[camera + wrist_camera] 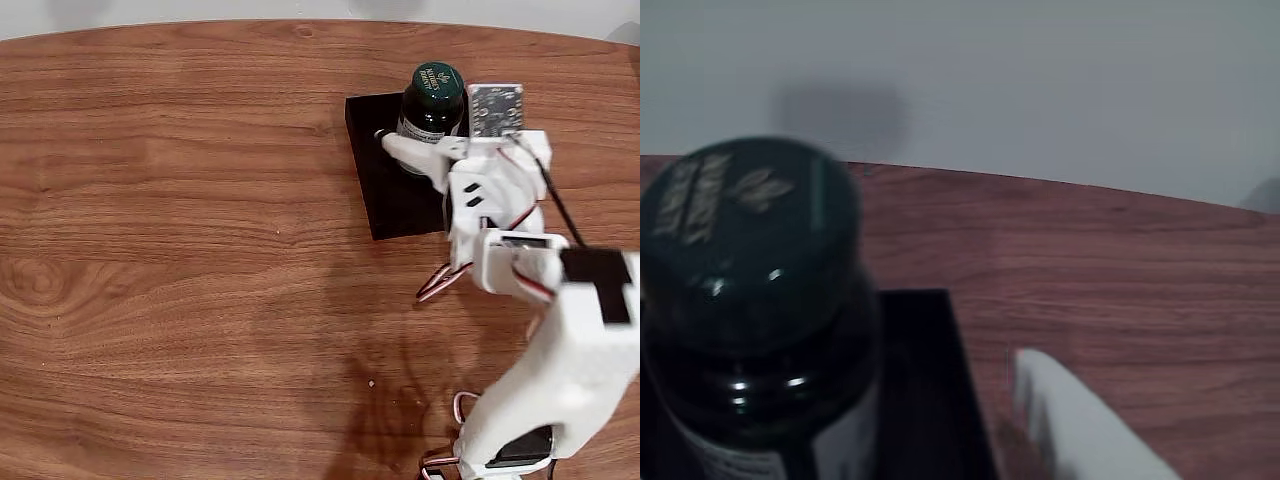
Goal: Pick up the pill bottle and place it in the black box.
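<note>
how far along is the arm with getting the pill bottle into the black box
Done: the dark green capped pill bottle is already over the shallow matte black box. In hand: the white gripper sits at the bottle; whether it grips is unclear. Left: release the bottle if held, then withdraw.

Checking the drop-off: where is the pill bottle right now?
In the fixed view, the pill bottle is over the black box's far end, upper right, beside the gripper.

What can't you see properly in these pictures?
- The black box: in the fixed view its right part is hidden by the arm.
- The pill bottle: blurred in the wrist view, bottom cut off.
- End effector: whether it grips the bottle is unclear.
</note>
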